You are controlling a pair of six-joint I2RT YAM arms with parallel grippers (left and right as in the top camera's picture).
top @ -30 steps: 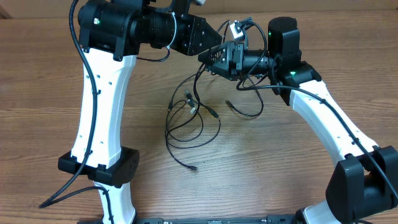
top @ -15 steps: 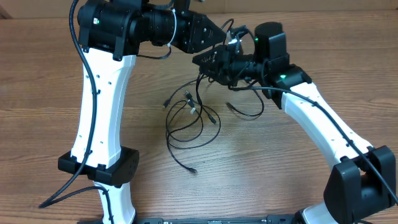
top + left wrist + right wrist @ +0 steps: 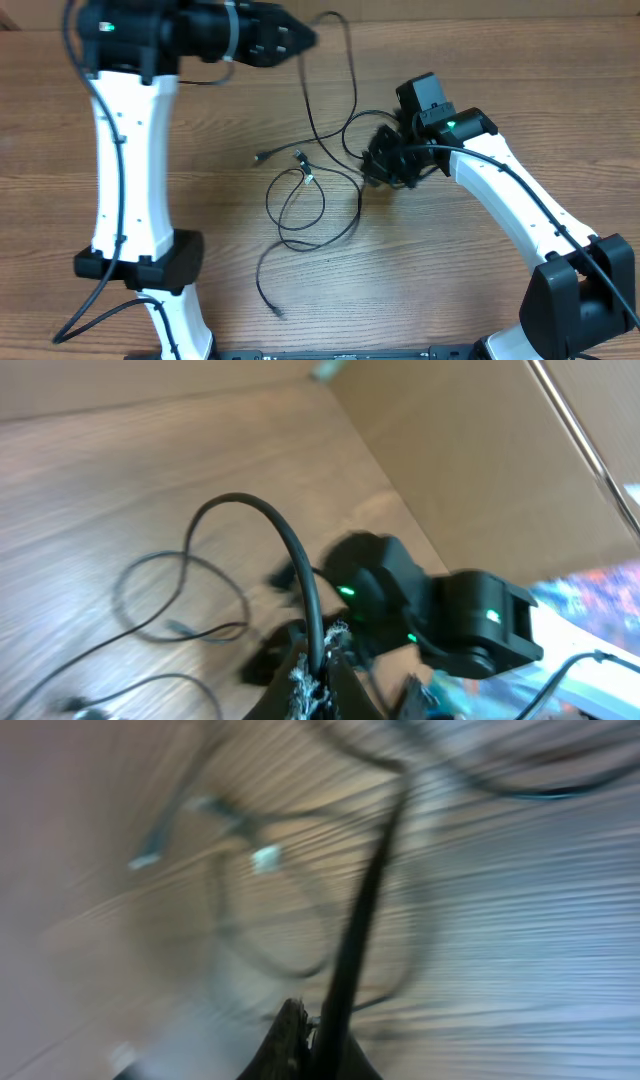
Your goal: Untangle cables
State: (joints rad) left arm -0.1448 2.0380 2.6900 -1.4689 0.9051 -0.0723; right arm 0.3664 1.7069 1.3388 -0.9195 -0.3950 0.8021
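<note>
Several thin black cables lie in loose loops on the wooden table, mid-centre in the overhead view. One cable rises from the heap and runs between the two grippers. My left gripper is at the top left of centre, shut on that cable, which arcs up from its frayed pads. My right gripper sits low at the right edge of the heap. It is shut on a cable; the right wrist view is blurred.
Small plug ends lie at the left of the heap and toward the front. The table is bare wood around the cables. The white left arm base stands at the front left, the right arm at the right.
The right gripper went from open to shut on a cable and dropped toward the table. The left arm swung left with its cable, stretching it out. The loops spread and shifted.
</note>
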